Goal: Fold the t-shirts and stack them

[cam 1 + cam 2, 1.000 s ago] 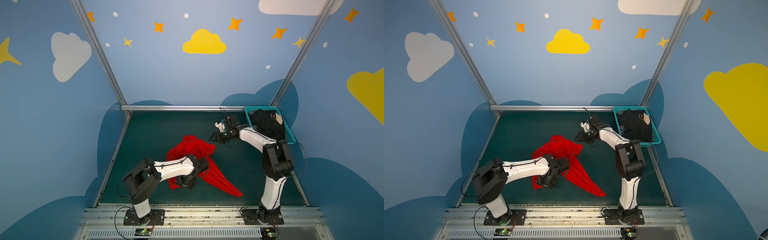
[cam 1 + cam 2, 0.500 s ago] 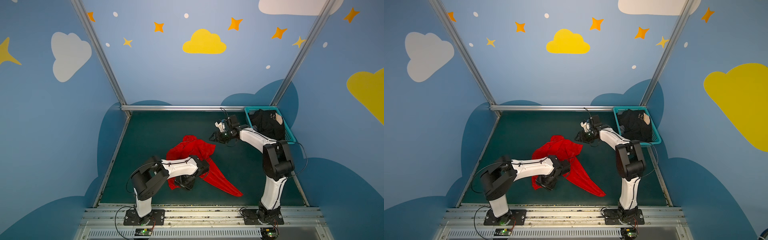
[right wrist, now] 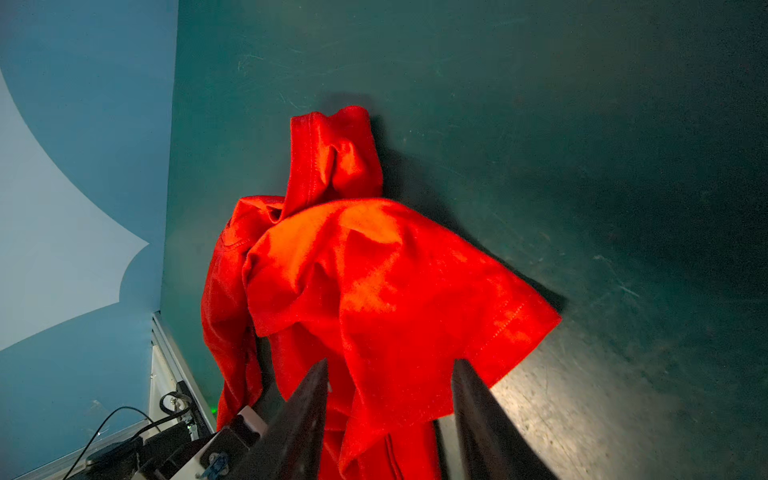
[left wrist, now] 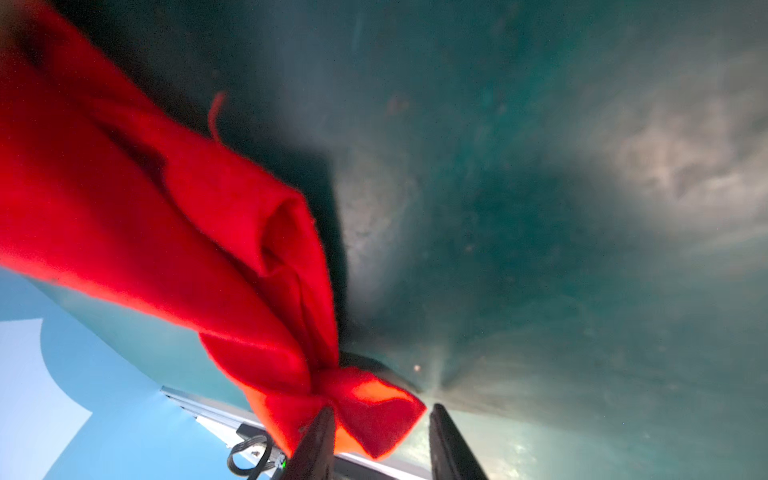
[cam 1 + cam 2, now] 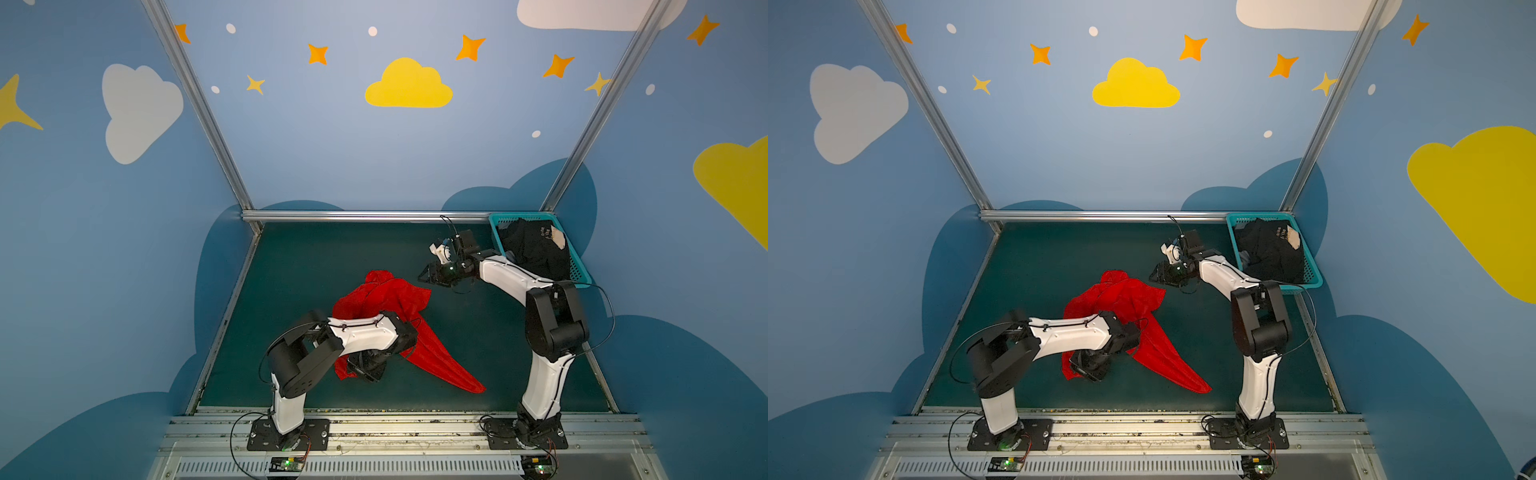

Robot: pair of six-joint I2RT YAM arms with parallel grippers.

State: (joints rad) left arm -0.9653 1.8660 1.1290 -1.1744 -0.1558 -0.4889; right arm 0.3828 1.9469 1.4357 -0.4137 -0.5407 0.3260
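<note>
Red shirt [image 5: 382, 299]: crumpled on the mat [image 5: 311, 257], well apart from the basket [image 5: 521, 216]. One long tail trails out of the heap.

Black shirts [image 5: 532, 253]: heaped inside the basket, with pale lettering and a beige patch facing up (how many shirts, cannot tell).

Left gripper [image 4: 380, 409]: low at the red shirt's edge farthest from the basket. The jaws stand narrowly apart. A corner of red cloth sits between them, lying against one finger [image 4: 318, 444] and almost reaching the other. No firm pinch shows.

Right gripper [image 3: 388, 363]: above the mat between the basket and the red shirt, nearer the shirt, pointing toward the shirt. The jaws are apart and grip nothing. In its wrist view the shirt's stitched hem lies just beyond the fingertips.
</note>
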